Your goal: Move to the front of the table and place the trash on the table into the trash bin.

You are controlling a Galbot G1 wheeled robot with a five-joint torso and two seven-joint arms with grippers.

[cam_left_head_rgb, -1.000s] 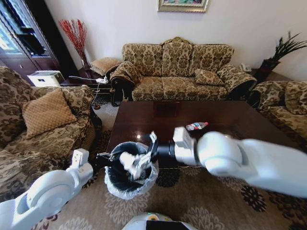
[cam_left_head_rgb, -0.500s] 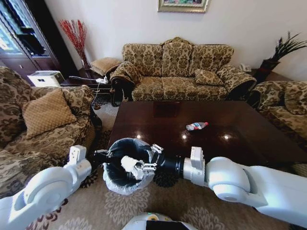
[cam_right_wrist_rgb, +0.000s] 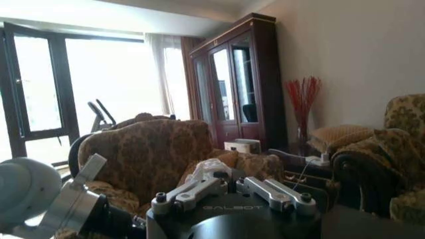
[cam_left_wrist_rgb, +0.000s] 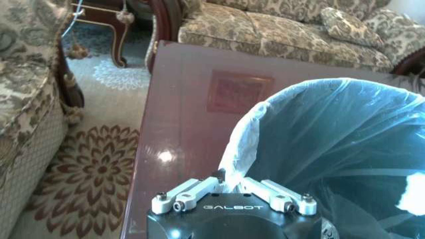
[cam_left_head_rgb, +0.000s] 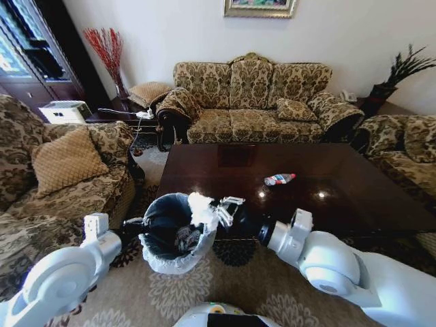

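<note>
One dark glossy reddish-brown wooden worktop stands in the middle. One crushed clear plastic bottle with a red-blue label lies on it. One round dark trash bin lined with a translucent whitish bag sits at its near left corner. One crumpled white paper scrap shows over the bin's rim. Two white robot arms reach in, each with one gripper: left gripper, right gripper.

Crumpled white paper over bag-lined bin; bottle on table.
</note>
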